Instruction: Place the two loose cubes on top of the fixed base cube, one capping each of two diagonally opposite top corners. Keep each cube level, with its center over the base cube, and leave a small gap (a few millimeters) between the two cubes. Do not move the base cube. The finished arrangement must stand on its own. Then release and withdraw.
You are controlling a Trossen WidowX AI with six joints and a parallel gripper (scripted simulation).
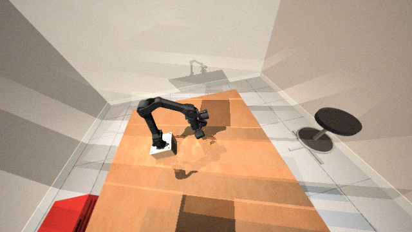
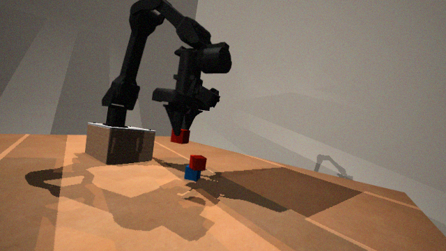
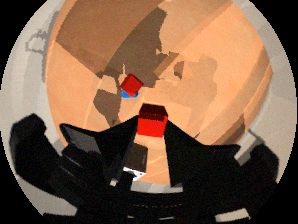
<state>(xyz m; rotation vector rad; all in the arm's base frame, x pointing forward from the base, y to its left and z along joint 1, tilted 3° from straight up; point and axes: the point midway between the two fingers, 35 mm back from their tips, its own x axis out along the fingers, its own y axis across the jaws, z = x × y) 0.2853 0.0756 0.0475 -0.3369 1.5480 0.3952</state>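
In the top view the black arm's parallel-jaw gripper (image 1: 199,133) hangs above the orange wooden table (image 1: 251,180), well out from its own grey pedestal; the cubes are too small to make out there, so progress cannot be judged from this angle. The exterior view settles more: the gripper (image 2: 181,130) is pinching a small glossy red cube (image 2: 180,137) between its fingertips and carrying it in the air, clear of the table. Below and somewhat forward of the gripper sits the small blue base cube (image 2: 191,173), with a second small red cube (image 2: 198,162) already resting on one of its top corners, apparently level. So one placement looks done and the other is in hand. The wrist view agrees: the held red cube (image 3: 152,120) sits between the dark fingers, and the stacked red cube (image 3: 132,83), with a sliver of blue (image 3: 127,94) showing under it, lies ahead of the gripper, not yet beneath it. Remaining, by my reckoning: travel over, set down on the opposite corner with a gap, release, withdraw.
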